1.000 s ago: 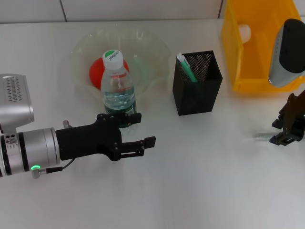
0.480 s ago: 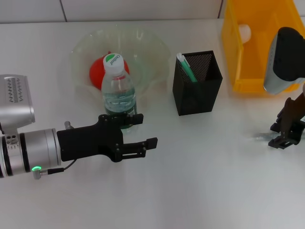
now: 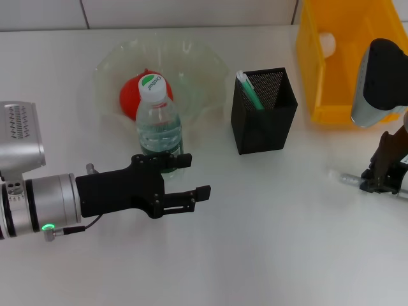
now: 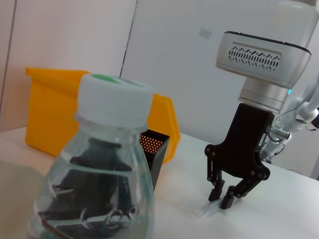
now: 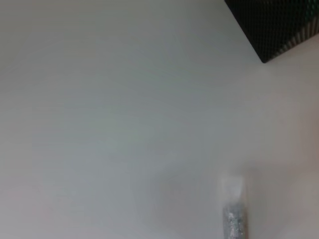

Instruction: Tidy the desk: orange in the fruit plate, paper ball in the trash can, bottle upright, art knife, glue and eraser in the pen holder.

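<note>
A: White counter (image 3: 268, 242) ran right across the shot, a pale wall behind it. Far left, the left pincer (image 3: 185, 175) reached in low, one finger (image 3: 175, 159) at the foot of the bottle (image 3: 157, 121) and the other (image 3: 191, 194) well clear on the near side. Spread wide, and nothing between them.

B: And the bottle stood upright, white cap on top, just in front of the fruit plate (image 3: 204, 70). The left wrist view had that cap (image 4: 115, 95) filling the foreground.

A: Behind the bottle, the orange (image 3: 131, 95) sat inside the fruit plate, half hidden by the bottle's shoulder.

B: Moving along to the middle, the pen holder (image 3: 264, 121) stood upright, apart from the plate. The glue (image 3: 250, 91) leaned in its left back corner, white tip up.

A: Further right, the trash can (image 3: 338, 76) sat at the back edge, with something white inside that I could not make out.

B: Then far right, the right pincer (image 3: 377, 183) was down at the counter on the art knife (image 3: 347, 178). From the left wrist view that pincer (image 4: 223, 198) had its fingers drawn in around the knife's end (image 4: 205, 211).

A: Pinching the art knife, yes, the rod lying flat and poking out toward the pen holder. The right wrist view caught just its silver tip (image 5: 234, 221) and a corner of the holder (image 5: 279, 25).
</note>
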You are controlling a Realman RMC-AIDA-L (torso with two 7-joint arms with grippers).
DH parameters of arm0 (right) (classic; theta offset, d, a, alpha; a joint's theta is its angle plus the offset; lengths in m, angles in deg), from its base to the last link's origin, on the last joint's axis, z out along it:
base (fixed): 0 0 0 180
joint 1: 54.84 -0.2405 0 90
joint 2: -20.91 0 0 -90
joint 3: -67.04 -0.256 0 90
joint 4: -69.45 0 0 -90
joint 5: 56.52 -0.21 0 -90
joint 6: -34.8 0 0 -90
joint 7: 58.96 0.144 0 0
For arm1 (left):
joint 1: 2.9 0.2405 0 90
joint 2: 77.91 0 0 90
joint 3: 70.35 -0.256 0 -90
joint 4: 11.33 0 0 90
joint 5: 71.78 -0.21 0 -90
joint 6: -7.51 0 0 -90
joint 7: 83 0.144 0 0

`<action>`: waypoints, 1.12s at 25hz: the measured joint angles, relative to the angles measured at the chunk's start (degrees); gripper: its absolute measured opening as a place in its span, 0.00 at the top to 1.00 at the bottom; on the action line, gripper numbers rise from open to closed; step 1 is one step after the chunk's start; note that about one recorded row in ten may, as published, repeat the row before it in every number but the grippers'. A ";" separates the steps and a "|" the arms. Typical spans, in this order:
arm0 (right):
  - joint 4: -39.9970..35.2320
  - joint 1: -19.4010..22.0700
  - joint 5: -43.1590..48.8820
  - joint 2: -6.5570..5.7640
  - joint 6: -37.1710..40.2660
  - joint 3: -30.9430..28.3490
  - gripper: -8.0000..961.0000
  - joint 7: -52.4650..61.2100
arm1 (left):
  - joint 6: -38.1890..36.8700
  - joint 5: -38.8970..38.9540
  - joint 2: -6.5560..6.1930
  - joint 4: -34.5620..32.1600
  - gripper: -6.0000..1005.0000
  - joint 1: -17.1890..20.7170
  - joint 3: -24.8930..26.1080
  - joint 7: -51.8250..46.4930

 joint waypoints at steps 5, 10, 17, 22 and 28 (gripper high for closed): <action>-0.27 0.11 0.02 0.00 0.01 -0.17 0.85 0.33 | -0.03 0.00 0.00 -0.11 0.21 0.07 0.00 0.00; -4.81 1.35 -1.15 -0.05 1.96 -3.19 0.85 0.22 | -0.24 0.12 -0.03 -0.34 0.21 0.31 0.00 0.00; -15.96 5.00 -25.11 -0.86 7.55 -29.23 0.85 -2.30 | -2.08 0.31 -0.10 -0.40 0.21 0.74 0.00 0.00; -10.22 7.59 -44.19 -0.22 2.93 -32.99 0.86 -2.89 | -2.53 0.44 -0.09 -0.39 0.21 0.89 0.00 0.00; 6.46 7.36 -58.43 0.16 -6.17 -27.65 0.86 -14.90 | -2.57 0.45 -0.08 -0.39 0.21 0.74 0.00 0.00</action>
